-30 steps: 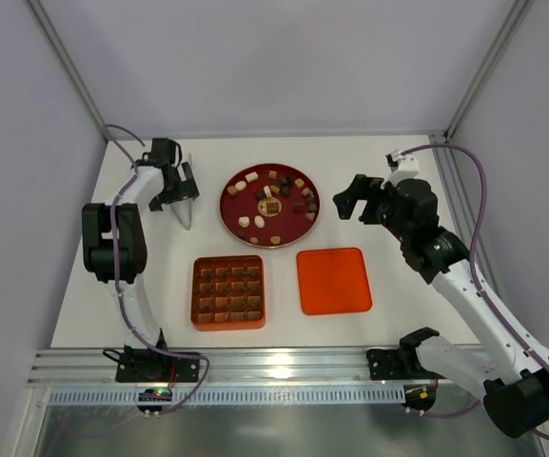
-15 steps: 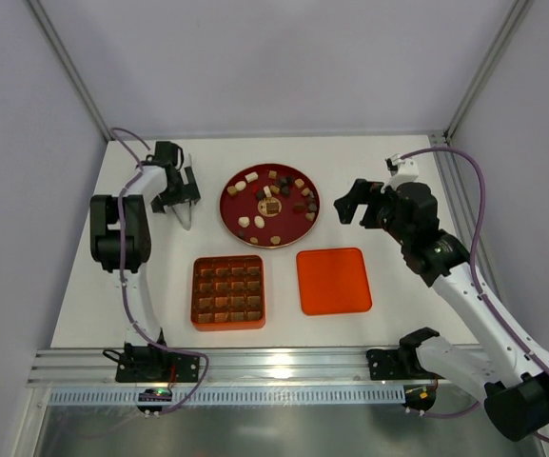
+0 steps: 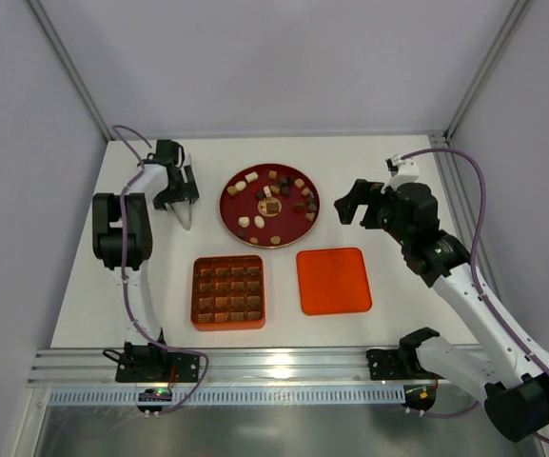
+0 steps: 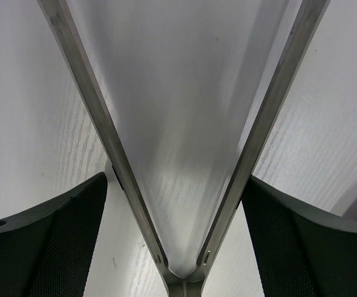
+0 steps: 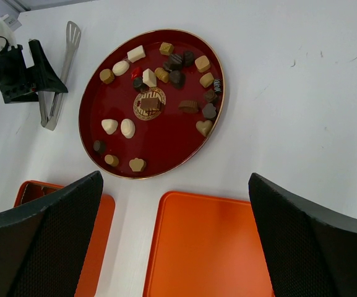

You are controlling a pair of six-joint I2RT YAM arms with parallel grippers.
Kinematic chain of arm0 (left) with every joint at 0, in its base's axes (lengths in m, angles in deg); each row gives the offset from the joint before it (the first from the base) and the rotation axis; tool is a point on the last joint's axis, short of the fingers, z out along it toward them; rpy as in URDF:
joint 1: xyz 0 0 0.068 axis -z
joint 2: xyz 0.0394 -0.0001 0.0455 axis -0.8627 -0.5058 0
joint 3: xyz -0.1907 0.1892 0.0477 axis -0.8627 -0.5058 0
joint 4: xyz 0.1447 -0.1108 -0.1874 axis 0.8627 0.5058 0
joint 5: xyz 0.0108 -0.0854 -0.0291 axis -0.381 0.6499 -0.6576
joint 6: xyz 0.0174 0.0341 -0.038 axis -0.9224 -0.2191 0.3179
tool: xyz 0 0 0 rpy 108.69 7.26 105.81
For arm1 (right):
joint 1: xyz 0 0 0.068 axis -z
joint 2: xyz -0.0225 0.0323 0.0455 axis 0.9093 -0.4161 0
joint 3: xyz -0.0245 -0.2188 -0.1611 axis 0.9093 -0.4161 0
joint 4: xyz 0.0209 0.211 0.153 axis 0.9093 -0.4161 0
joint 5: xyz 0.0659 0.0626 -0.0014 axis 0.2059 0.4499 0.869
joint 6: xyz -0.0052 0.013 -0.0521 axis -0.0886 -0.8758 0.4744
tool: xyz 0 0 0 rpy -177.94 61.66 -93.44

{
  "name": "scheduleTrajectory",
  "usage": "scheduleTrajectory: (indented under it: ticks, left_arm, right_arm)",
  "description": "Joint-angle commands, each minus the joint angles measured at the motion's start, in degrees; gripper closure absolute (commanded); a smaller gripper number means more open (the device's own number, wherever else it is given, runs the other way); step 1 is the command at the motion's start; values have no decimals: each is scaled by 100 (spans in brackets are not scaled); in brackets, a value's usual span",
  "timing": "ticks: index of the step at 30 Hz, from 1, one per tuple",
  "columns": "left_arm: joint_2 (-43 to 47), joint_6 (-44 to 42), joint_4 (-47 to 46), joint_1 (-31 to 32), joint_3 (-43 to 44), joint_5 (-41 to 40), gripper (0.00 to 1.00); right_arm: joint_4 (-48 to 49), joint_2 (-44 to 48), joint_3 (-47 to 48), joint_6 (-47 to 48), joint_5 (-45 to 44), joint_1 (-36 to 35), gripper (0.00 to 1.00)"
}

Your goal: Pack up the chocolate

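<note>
The chocolate [image 3: 272, 202] is many small dark brown, light brown and cream pieces on a round red plate [image 3: 237, 211]; both also show in the right wrist view, the pieces [image 5: 177, 77] on the plate [image 5: 166, 145]. My left gripper [image 3: 179, 197] is left of the plate, low over metal tongs [image 3: 187, 219]. In the left wrist view it [image 4: 175, 179] is open, its fingers [image 4: 48, 241] straddling the tongs' two arms [image 4: 104, 124] near the hinge. My right gripper [image 3: 354, 202] hovers open and empty right of the plate; in its own view it [image 5: 175, 241] is above the orange lid.
An orange gridded box [image 3: 228, 292] sits at the front, with nothing in its cells. A flat orange lid [image 3: 333, 280] lies to its right, below the plate. The right wrist view shows the lid [image 5: 209, 247], a box corner [image 5: 60, 207] and the tongs [image 5: 60, 74].
The left arm has swung its elbow a little back and right, the gripper settling over the tongs. The right gripper has shifted slightly. Nothing was picked up.
</note>
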Motion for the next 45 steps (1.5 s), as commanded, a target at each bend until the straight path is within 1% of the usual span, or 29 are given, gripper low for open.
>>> scheduleTrajectory:
  ticks: [1,3,7,10,11,12,17,20,29,37,41,45]
  left_arm:
    - [-140,-10,-103,37,168,-23,15]
    - [-141,16,-111,98,133,-93,16]
    - [-132,51,-102,134,115,-137,26]
    - [8,86,-41,177,107,-172,36]
    - [9,87,-41,186,107,-172,36]
    - [78,95,-23,195,116,-181,39]
    - [386,130,187,186,168,-260,47]
    - [632,209,337,186,203,-243,51]
    - [1317,342,1066,362,476,-374,55]
    - [1784,324,1796,617,652,-603,54]
    - [2074,315,1963,713,625,-603,54]
    - [2337,289,2217,801,695,-436,56]
  right_arm:
    - [154,144,-4,80,7,-31,0]
    - [163,144,-22,80,-2,-31,0]
    - [181,144,-30,80,7,-22,0]
    - [181,170,-22,89,-28,-31,0]
    - [172,179,-22,89,-28,-31,0]
    - [181,170,-31,80,-37,-31,0]
    - [181,205,-39,71,-11,-22,0]
    - [189,223,-31,62,-11,-31,0]
    - [198,232,-31,36,16,-31,0]
    - [216,267,-66,36,60,-31,0]
    - [242,258,-92,36,60,-31,0]
    - [251,258,-110,27,60,-31,0]
